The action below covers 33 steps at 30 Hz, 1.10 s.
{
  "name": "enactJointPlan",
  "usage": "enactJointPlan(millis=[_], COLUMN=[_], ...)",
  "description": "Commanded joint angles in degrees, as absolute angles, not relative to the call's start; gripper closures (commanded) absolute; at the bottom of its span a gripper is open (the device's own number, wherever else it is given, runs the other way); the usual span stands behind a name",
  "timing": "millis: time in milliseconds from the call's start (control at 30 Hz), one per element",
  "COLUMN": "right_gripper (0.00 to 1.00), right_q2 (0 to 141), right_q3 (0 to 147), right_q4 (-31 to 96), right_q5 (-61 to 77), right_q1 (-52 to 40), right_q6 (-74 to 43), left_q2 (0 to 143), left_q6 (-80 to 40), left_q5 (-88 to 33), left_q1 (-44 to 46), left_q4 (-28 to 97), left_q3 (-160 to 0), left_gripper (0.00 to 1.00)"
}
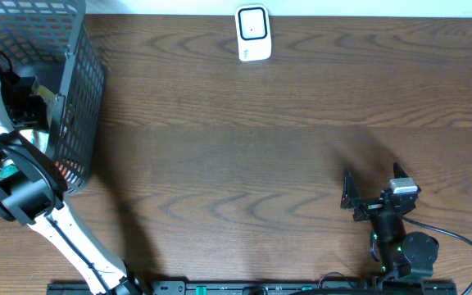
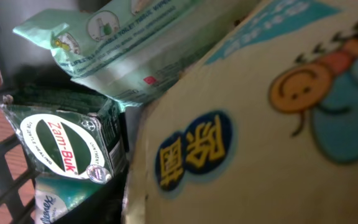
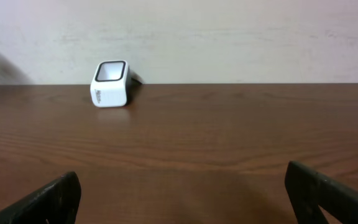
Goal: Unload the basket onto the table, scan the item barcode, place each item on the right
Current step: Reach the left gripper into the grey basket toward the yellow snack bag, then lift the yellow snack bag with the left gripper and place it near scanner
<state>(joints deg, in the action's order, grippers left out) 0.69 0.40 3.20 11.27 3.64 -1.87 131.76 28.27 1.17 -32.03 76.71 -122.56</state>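
The brown wooden worktop stretches out below the right pincer, whose jaws stand wide apart with nothing between them. The dark plastic basket surrounds the left pincer, which is down inside it. Whether its jaws grip anything I cannot tell. A cream pack printed with a cartoon bee sits right up against that pincer. Beside the pack lie a mint-green pouch and a green Zam-Buk box. The white scanner stands well ahead of the right pincer, off to its left.
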Motion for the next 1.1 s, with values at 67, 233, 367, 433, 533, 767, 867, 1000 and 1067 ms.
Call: enactJointPlan(millis=[67, 233, 367, 433, 533, 767, 867, 1000, 1067], right_gripper=[0.01, 0.01, 0.01, 0.01, 0.01, 0.01, 0.01, 0.01, 0.01], right_q2=[0.38, 0.38, 0.38, 0.38, 0.38, 0.38, 0.38, 0.38, 0.38], right_q3=[0.36, 0.36, 0.36, 0.36, 0.36, 0.36, 0.36, 0.36, 0.36], right_q4=[3.46, 3.46, 3.46, 3.46, 3.46, 3.46, 3.46, 3.46, 3.46], right_q5=[11.09, 11.09, 11.07, 11.09, 11.09, 11.09, 11.09, 11.09, 11.09], right_q1=[3.99, 3.99, 3.99, 3.99, 3.99, 3.99, 3.99, 3.99, 3.99], right_q6=[-1.19, -1.19, -1.19, -1.19, -1.19, -1.19, -1.19, -1.19, -1.19], left_q2=[132.05, 129.69, 124.18, 121.16, 114.26, 98.37, 93.78, 89.67, 89.03], left_q6=[28.40, 19.70, 15.25, 15.27, 14.92, -0.56, -10.24, -26.59, -28.21], left_q5=[-0.84, -0.91, -5.43, -10.07, -16.29, -16.53, -16.58, -21.98, -28.27], left_q1=[-31.81, -30.92, -30.13, -30.13, -30.20, -31.27, -31.35, -30.50, -29.54], left_q4=[76.01, 73.80, 72.47, 71.59, 68.47, 57.41, 53.76, 53.91, 54.13], left_q3=[-122.52, -125.03, -128.55, -129.08, -129.14, -129.14, -129.14, -129.14, -129.12], left_gripper=[0.86, 0.92, 0.93, 0.92, 0.93, 0.93, 0.93, 0.92, 0.92])
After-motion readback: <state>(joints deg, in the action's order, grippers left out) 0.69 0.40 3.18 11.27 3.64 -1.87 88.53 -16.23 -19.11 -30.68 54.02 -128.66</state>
